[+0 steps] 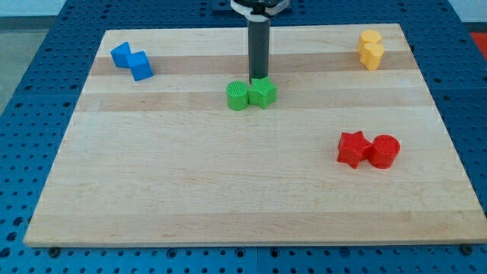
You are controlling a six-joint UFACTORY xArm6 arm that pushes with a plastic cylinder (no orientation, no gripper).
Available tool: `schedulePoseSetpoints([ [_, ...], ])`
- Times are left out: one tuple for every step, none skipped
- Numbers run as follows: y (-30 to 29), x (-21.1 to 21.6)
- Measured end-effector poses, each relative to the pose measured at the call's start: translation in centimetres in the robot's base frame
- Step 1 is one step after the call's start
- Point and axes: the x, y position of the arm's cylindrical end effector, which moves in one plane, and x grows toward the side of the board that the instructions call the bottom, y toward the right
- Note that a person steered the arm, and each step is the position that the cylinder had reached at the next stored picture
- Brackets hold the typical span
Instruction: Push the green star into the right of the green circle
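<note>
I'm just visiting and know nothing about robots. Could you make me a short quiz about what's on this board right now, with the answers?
1. True or false: the green star touches the green circle.
2. Multiple choice: my tip stands A) beside the red star; B) just behind the two green blocks, near where they meet; C) at the yellow blocks.
3. Fill in: the two blue blocks lie at the view's top ____ of the wooden board.

Key
1. True: the star sits against the circle's right side.
2. B.
3. Left.
</note>
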Motion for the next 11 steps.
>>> schedulePoseSetpoints([
  [0.3, 0.0],
  [7.3, -0.2],
  [8.7, -0.4],
  [9.0, -0.4],
  [9.0, -0.4],
  [6.7, 0.0],
  [5.2, 0.7],
  [3.2, 2.2],
  [3.2, 2.2],
  [5.8, 2.7],
  [8.9, 4.9],
])
